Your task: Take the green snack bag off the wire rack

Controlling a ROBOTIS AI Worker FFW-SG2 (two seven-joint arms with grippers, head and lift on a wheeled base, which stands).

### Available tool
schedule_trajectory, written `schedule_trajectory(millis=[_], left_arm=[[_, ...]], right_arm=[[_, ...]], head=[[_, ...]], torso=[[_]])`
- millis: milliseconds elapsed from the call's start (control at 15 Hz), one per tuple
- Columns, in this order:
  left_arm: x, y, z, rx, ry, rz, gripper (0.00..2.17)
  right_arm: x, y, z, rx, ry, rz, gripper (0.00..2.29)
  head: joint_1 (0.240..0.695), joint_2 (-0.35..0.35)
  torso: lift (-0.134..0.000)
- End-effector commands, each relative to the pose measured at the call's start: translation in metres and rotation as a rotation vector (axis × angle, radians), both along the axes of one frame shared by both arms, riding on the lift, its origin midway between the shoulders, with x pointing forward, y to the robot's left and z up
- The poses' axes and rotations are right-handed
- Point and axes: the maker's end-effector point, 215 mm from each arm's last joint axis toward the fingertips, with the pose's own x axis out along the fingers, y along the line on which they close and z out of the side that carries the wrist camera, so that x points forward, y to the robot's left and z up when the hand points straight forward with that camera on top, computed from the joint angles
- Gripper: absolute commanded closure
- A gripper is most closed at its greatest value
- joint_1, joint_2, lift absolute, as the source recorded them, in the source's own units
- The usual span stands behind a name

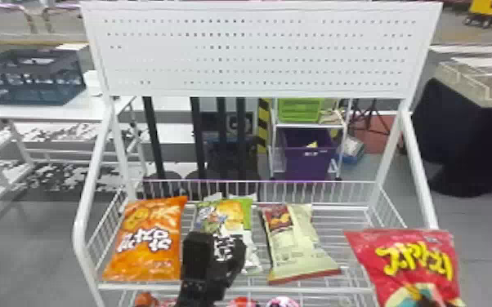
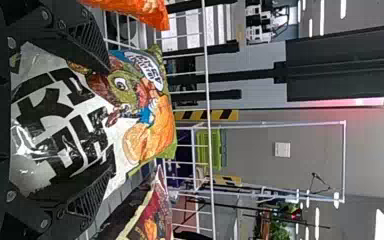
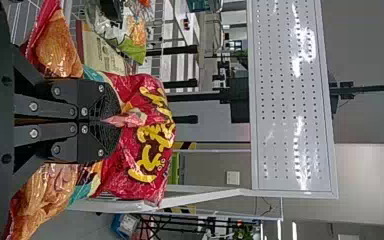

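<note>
The green snack bag (image 1: 225,214) lies on the wire rack (image 1: 318,290), between the orange bag (image 1: 147,241) and the pale bag (image 1: 292,245). The left gripper (image 1: 216,253) is at this green bag, and its two fingers stand apart, with the bag between them. The right gripper (image 1: 428,301) is closed on the red bag (image 1: 414,261) and holds it at the right side of the rack.

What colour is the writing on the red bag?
Yellow writing on the red bag, clearest in the right wrist view.
</note>
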Motion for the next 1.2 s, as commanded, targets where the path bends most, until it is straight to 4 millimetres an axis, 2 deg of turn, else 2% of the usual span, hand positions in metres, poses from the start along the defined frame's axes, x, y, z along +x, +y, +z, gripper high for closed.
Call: schedule_trajectory(millis=[0,67,133,200,267,467,600,733,933,1067,1133], left_arm=[[-0.002,0.001,-0.005,0.009,0.017,0.001,1.05],[-0.003,0.004,-0.004,0.009,0.015,0.015,1.56],[-0.006,0.001,-0.003,0.007,0.019,0.001,1.85],[-0.01,-0.004,-0.008,0.005,0.052,-0.016,1.89],[-0.013,-0.009,-0.005,-0.007,0.061,-0.028,1.89],[-0.026,-0.018,0.019,-0.028,0.02,-0.047,1.89],[-0.04,-0.015,0.034,-0.036,-0.012,-0.039,1.89],[-0.052,0.005,0.056,-0.037,-0.056,-0.006,1.89],[-0.085,0.036,0.104,-0.036,-0.15,0.024,1.89],[-0.109,0.064,0.122,-0.026,-0.179,0.053,1.89],[-0.123,0.08,0.123,-0.015,-0.179,0.07,1.89]], right_arm=[[0.001,0.0,0.001,0.001,-0.003,0.0,2.23],[0.001,0.0,0.001,0.001,-0.003,0.0,2.23],[0.001,0.001,0.002,0.004,-0.004,0.001,2.23],[0.001,0.001,0.002,0.004,-0.004,0.001,2.23],[0.001,0.0,0.001,0.003,-0.003,0.0,2.23],[0.001,0.001,0.002,0.004,-0.004,0.001,2.23],[0.002,0.002,0.004,0.006,-0.01,0.002,2.23],[0.002,0.003,0.005,0.007,-0.013,0.003,2.23],[0.003,0.005,0.004,0.009,-0.01,0.006,2.23],[0.003,0.005,0.005,0.009,-0.012,0.007,2.23],[0.003,0.006,0.006,0.01,-0.015,0.009,2.23]], head=[[0.499,0.0],[0.499,0.0],[0.499,0.0],[0.499,0.0],[0.499,0.0],[0.499,0.0],[0.499,0.0],[0.499,0.0],[0.499,0.0],[0.499,0.0],[0.499,0.0]], torso=[[0.0],[0.0],[0.0],[0.0],[0.0],[0.0],[0.0],[0.0],[0.0],[0.0],[0.0]])
